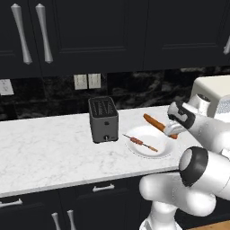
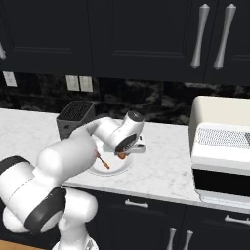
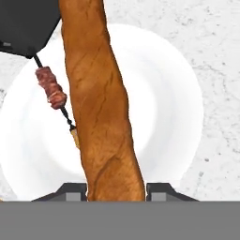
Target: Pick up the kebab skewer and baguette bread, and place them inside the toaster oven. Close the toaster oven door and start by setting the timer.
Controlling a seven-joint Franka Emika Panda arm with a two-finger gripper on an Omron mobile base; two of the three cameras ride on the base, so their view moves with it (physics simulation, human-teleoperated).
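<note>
Hand view: the gripper (image 3: 115,192) is clamped on the baguette bread (image 3: 96,98), which runs up the frame's middle above the white plate (image 3: 178,108); the kebab skewer (image 3: 52,89) lies at left.

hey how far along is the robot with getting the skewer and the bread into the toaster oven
Nothing looks finished yet. In hand: the gripper is shut on the baguette bread, above the white plate. Left: the kebab skewer lies on that plate, and the toaster oven has received neither item; closing its door and setting the timer also remain.

baguette bread (image 3: 101,108) lifted; kebab skewer (image 1: 140,142) plated
</note>
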